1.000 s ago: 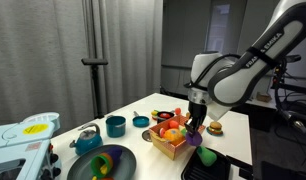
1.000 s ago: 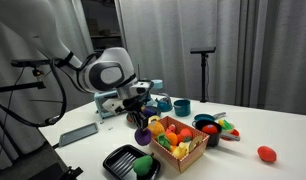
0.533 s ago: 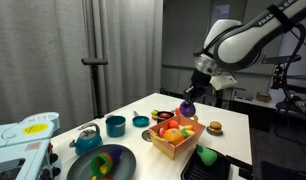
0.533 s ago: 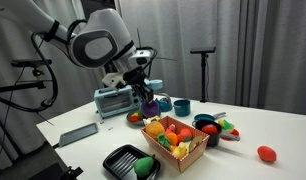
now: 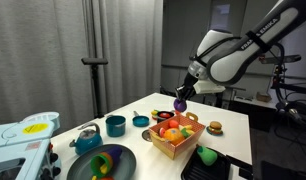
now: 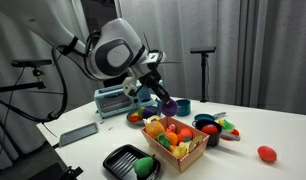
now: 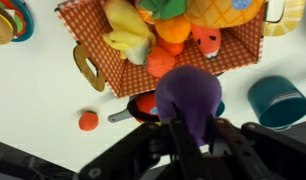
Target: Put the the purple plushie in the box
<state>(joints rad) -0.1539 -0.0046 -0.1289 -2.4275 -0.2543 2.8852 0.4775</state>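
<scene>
My gripper (image 5: 179, 99) is shut on the purple plushie (image 5: 179, 104) and holds it in the air above the far side of the box (image 5: 171, 146). In another exterior view the plushie (image 6: 170, 103) hangs above the box (image 6: 185, 155). The box is tan with a red checked lining and holds several toy foods. In the wrist view the plushie (image 7: 187, 98) sits between my fingers (image 7: 193, 135), with the box (image 7: 98, 48) at the top of the picture.
A flat black tray (image 6: 118, 163) with a green toy (image 6: 143, 165) lies in front of the box. A teal cup (image 5: 115, 126), a grey dish with rainbow-coloured toys in it, a small pan (image 7: 143, 108), a toy burger (image 5: 215, 127) and a red ball (image 6: 266, 153) are on the white table.
My gripper rose with the purple plushie from beside the black tray, then moved over towards the far side of the box and a little lower.
</scene>
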